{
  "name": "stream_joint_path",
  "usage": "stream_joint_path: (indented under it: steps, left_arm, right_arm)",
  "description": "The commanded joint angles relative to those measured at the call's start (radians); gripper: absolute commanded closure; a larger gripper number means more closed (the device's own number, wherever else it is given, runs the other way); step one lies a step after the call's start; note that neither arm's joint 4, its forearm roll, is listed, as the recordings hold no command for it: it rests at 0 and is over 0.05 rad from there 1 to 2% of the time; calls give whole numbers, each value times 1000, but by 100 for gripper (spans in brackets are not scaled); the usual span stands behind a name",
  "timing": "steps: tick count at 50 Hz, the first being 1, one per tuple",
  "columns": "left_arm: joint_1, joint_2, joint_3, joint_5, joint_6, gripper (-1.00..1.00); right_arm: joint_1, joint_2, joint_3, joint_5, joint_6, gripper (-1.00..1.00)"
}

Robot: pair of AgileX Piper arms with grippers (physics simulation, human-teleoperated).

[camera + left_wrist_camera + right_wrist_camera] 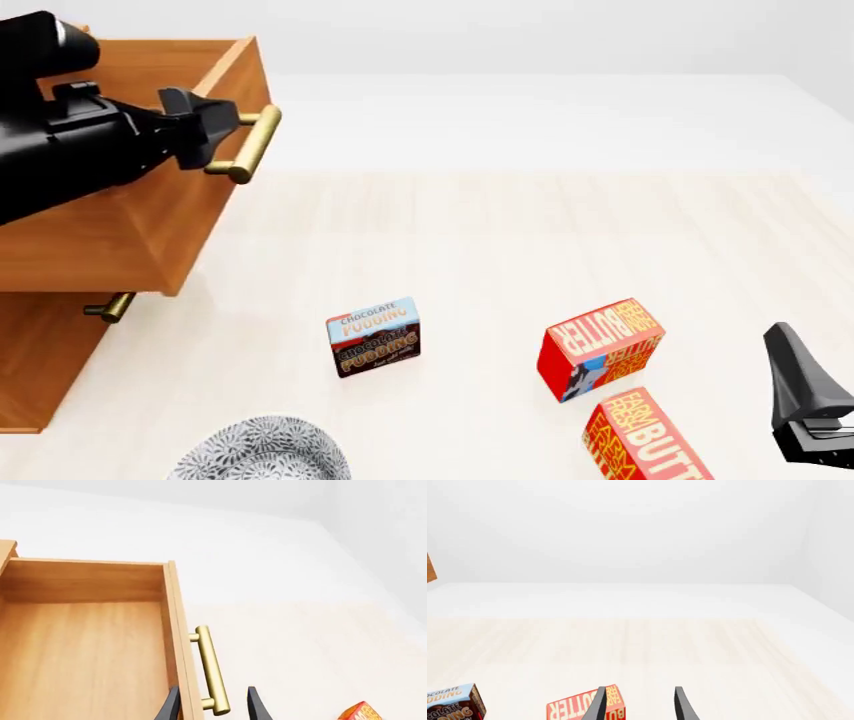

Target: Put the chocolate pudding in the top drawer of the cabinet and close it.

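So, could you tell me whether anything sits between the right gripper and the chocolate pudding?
Yes: a butter box stands on the table between the right gripper and the chocolate pudding; a second butter box lies nearer the gripper.

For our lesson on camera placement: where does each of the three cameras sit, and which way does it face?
Front view: fixed above and behind the arms, facing forward and down at the table; left claw and right claw show.
Left wrist view: behind the left claw, facing the open top drawer.
Right wrist view: behind the right claw, facing forward across the table.
Front and right wrist views share the pudding.
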Motion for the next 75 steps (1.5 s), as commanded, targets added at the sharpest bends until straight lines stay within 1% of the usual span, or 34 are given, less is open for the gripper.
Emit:
stream_joint_path:
  steps: [1, 26, 39, 50, 57, 68, 71, 75]
  left_arm:
    - [-36, 340, 185, 57, 97, -100]
    - [-140, 350, 160, 72, 63, -100]
    - [-138, 301, 114, 125, 86, -100]
    - [-117, 239, 48, 202, 124, -100]
    - [-117, 187, -31, 272, 149, -100]
    - [-100, 148, -95, 335, 183, -100]
    - [-96, 134, -142, 367, 198, -100]
    - [-95, 127, -175, 388, 207, -100]
  right_arm:
    - [0, 0, 0, 0, 0, -100]
    - [0, -1, 0, 1, 0, -100]
    - [0, -1, 0, 1, 0, -100]
    - [0, -1, 0, 1, 0, -100]
    - [0, -1, 0, 1, -1, -100]
    - [0, -1, 0, 1, 0, -100]
    - [0, -1, 0, 1, -1, -100]
    - [0, 0, 0, 1, 1, -100]
